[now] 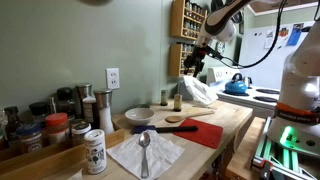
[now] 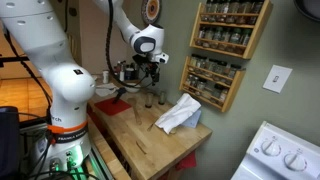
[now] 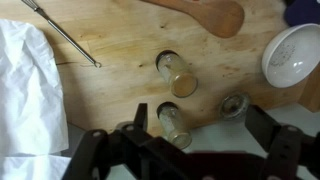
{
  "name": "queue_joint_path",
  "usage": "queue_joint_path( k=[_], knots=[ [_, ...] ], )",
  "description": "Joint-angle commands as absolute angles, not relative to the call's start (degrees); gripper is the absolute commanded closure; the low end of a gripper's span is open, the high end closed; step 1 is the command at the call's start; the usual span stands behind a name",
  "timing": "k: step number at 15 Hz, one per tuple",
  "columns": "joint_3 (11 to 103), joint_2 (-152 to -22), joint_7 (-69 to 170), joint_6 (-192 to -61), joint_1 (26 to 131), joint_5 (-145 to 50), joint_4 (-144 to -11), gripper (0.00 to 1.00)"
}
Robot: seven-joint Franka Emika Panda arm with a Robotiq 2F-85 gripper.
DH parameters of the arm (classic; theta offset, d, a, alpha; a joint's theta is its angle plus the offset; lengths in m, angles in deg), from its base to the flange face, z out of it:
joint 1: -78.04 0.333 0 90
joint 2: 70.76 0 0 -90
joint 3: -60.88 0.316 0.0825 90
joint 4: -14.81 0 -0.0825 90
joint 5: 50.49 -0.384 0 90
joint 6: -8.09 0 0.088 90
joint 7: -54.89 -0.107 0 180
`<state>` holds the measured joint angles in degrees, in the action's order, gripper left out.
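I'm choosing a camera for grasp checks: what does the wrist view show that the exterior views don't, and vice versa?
Only the wrist view: a spice jar seen from above, framed between the open end effector's fingers. Only the exterior views: wall spice racks, a blue kettle, a spoon on a napkin. Both: the white cloth and the wooden counter.

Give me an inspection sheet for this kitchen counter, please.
Surface: wooden counter, no spills seen.
Job's things: spice jar and second jar, upright, apart, under the claw.
Clutter: white cloth, wooden spoon, white bowl.
Claw: open, above the jars; not touching them.
Cables: black cable looping off the arm.
Surroundings: spice rack, wall outlet, stove, blue kettle.
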<state>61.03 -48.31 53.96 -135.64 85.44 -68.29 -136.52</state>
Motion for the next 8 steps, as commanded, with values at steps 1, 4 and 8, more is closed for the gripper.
queue_joint_path(
  k=[1,4,8],
  knots=[
    [61.2,-48.3,54.0,-135.5,85.2,-68.3,-136.4,0.00],
    [61.1,-51.2,51.0,-134.7,84.7,-69.5,-134.4,0.00],
    [61.2,-57.2,42.8,-132.5,83.3,-71.3,-130.4,0.00]
  ],
)
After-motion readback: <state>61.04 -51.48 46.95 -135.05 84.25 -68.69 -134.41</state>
